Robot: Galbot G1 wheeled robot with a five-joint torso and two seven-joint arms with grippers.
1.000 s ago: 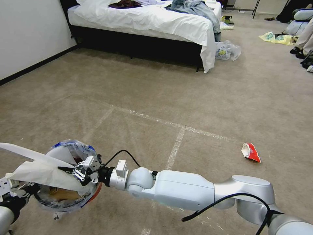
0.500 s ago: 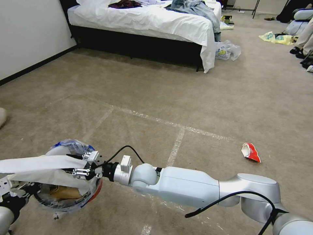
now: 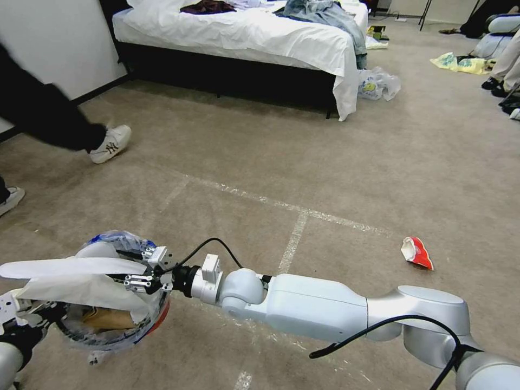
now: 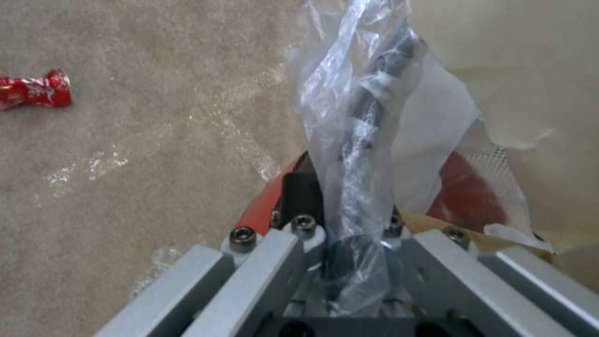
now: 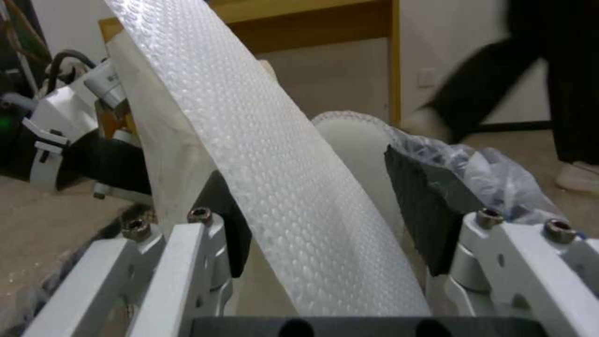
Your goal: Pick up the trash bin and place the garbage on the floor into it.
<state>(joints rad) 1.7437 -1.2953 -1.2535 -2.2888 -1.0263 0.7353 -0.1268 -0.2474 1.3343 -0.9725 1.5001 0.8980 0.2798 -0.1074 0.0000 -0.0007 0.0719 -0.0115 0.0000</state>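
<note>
Since a moment ago the right gripper (image 3: 142, 269) has drawn back slightly over the trash bin (image 3: 111, 330), fingers part open around a white slipper (image 3: 65, 267). Left gripper (image 4: 349, 234) pinches the bin's rim and crinkled bag. A crushed red can (image 3: 417, 253) lies on the taped carpet (image 3: 336, 162); bed (image 3: 238, 32) behind.

trash bin (image 3: 157, 319): glossy red plastic wall, lined with a crinkled clear plastic bag (image 4: 349, 117)
slipper (image 5: 281, 187): white, matt, dimpled waffle texture
floor (image 3: 325, 162): beige short-pile carpet, rough and matt, with worn whitish tape lines
crushed can (image 3: 417, 252): shiny red and white
right gripper (image 3: 135, 281): brushed silver metal, jaws faced with black ribbed pads
right arm (image 3: 325, 309): smooth white glossy shell
bed sheet (image 3: 244, 32): white cloth, creased
</note>
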